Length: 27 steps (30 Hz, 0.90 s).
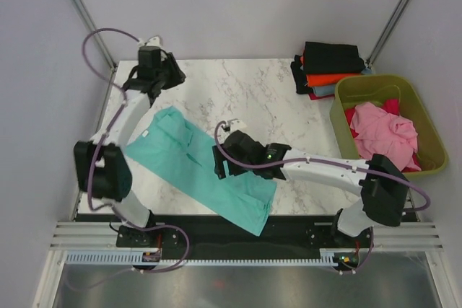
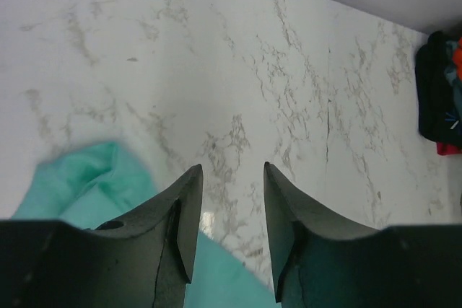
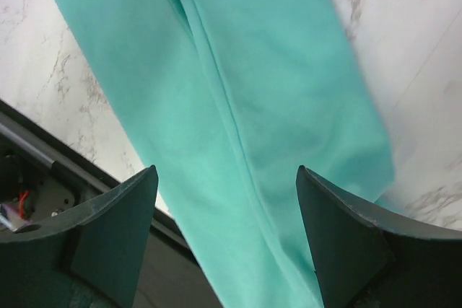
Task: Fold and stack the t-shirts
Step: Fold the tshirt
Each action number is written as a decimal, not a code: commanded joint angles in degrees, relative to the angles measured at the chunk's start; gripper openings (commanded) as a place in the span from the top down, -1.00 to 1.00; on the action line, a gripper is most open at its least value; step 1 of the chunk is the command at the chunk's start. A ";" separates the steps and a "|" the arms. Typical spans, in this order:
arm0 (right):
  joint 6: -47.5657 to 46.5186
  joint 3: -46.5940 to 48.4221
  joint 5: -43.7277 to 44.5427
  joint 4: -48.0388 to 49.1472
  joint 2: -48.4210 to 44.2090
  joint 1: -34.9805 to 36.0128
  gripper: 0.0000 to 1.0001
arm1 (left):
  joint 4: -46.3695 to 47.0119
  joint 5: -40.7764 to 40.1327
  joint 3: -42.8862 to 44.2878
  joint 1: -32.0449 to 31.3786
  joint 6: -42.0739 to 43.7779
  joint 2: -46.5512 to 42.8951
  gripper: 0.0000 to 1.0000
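A teal t-shirt [image 1: 189, 155] lies folded into a long strip slanting across the table, its near end hanging over the front edge. It fills the right wrist view [image 3: 238, 106] and shows at the bottom left of the left wrist view [image 2: 86, 185]. My left gripper [image 1: 155, 84] is open and empty, raised above the table just beyond the shirt's far end. My right gripper [image 1: 222, 160] is open and empty, held over the middle of the shirt. A stack of folded tees, black on top of orange [image 1: 328, 66], sits at the back right. Pink and red tees [image 1: 382, 129] lie in the tub.
An olive-green plastic tub [image 1: 426, 124] stands at the right edge of the marble table [image 1: 253, 99]. The folded stack also shows at the right edge of the left wrist view [image 2: 440, 91]. A black rail [image 3: 43, 156] runs along the table's front edge.
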 commanded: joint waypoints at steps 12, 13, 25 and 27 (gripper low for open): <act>-16.68 58.57 -12.68 -2.55 45.36 -10.51 -0.43 | -20.68 -5.22 -32.36 3.72 2.84 -60.66 0.02; -16.59 60.97 -13.40 -2.64 47.23 -10.69 -0.42 | -22.17 -4.43 -35.33 3.72 2.85 -62.88 0.01; -14.66 75.05 -16.03 -0.36 62.45 -10.78 -0.39 | -18.76 -5.57 -46.08 4.16 1.79 -87.69 0.00; -13.87 75.05 -16.56 0.17 63.24 -10.78 -0.38 | -19.37 -4.07 -45.82 4.25 2.49 -86.64 0.01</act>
